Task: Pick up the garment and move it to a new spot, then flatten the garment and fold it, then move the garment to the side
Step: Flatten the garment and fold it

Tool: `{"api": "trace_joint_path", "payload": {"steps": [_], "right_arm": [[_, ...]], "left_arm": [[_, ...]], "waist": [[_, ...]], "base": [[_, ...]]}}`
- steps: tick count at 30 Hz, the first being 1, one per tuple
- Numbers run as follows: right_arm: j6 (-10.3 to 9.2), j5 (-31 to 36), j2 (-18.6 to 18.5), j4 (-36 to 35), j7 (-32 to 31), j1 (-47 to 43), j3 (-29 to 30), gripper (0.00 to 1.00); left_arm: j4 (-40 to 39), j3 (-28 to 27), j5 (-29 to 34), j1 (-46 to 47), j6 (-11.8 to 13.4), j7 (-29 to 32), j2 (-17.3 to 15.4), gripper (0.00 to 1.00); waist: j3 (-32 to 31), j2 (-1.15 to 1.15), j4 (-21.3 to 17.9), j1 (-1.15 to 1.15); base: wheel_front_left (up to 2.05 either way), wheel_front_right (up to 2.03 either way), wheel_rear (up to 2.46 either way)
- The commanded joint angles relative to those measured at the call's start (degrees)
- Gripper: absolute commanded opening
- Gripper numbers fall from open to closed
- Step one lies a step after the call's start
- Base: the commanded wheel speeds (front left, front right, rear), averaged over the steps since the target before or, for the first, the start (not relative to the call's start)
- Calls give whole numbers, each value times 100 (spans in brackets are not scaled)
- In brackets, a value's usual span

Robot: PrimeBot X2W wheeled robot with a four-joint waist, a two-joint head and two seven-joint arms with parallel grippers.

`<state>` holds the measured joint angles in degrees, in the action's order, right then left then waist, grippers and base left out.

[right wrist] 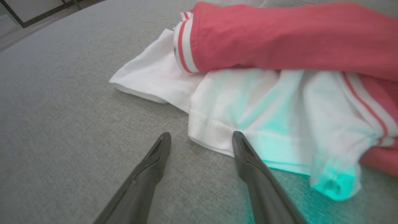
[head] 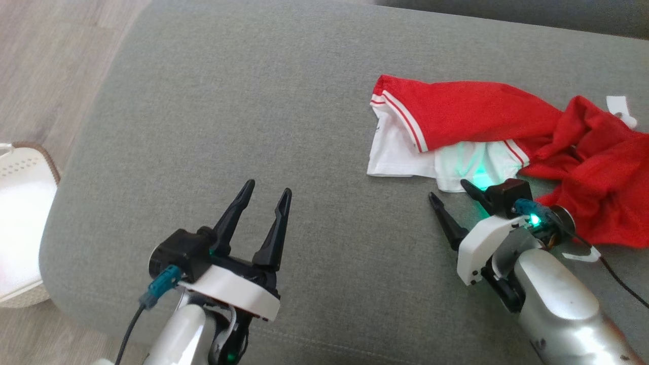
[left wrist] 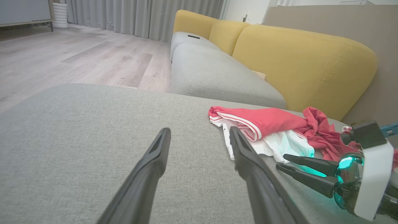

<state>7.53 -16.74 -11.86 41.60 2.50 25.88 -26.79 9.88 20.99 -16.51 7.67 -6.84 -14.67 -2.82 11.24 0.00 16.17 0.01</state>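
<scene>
My right jaws stand open just beside the white edge of the garment (head: 466, 116); my left jaws, open too, hover well apart from the garment, over the cushion (head: 228, 101).

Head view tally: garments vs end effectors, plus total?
Garment, red and white: 1
End effectors: 2 (left end effector, right end effector, both open)
Total: 3

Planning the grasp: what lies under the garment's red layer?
White fabric pokes out from under the red layer, lying on the grey cushion. How far the white extends beneath the red is covered.
</scene>
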Motion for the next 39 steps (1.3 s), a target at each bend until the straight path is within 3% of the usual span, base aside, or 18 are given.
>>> {"api": "trace_joint_path", "payload": {"steps": [1, 9, 10, 11, 19, 27, 32, 39], "right_arm": [[-4, -14, -39, -23, 26, 163, -115, 100], [-4, -204, 31, 699, 230, 486, -278, 100], [-4, -228, 42, 781, 224, 525, -314, 45], [-4, -246, 52, 850, 237, 561, -353, 0], [-4, -451, 76, 1117, 507, 656, -708, 0], [-4, -480, -128, 604, 935, 844, -991, 0], [-4, -429, -571, -73, 898, 1341, -898, 0], [-4, -274, -1524, -774, 138, 2561, -865, 0]], "left_arm": [[-170, -178, -42, 256, 23, -32, -7, 100], [-189, -168, -45, 270, 69, -33, -6, 100], [-189, -162, -46, 272, 73, -33, -6, 100], [-186, -157, -45, 273, 76, -33, -6, 100], [-105, -255, 4, 208, 78, -33, -6, 100], [-121, -262, -9, 59, 87, -33, -6, 100], [-203, -241, -19, -27, 100, -33, -6, 100], [-340, -23, -123, 184, 98, -33, -6, 100]], "waist": [[16, 0, 46, -1], [46, 0, 82, -1], [46, 0, 78, -1], [42, 0, 70, -1], [-241, 0, -156, -1], [-582, 0, -373, -1], [-577, 0, -380, -1], [-55, 0, -47, -1]], "base": [[0, 0, 0], [0, 0, 0], [0, 0, 0], [0, 0, 0], [0, 0, 0], [0, 0, 0], [0, 0, 0], [0, 0, 0]]}}
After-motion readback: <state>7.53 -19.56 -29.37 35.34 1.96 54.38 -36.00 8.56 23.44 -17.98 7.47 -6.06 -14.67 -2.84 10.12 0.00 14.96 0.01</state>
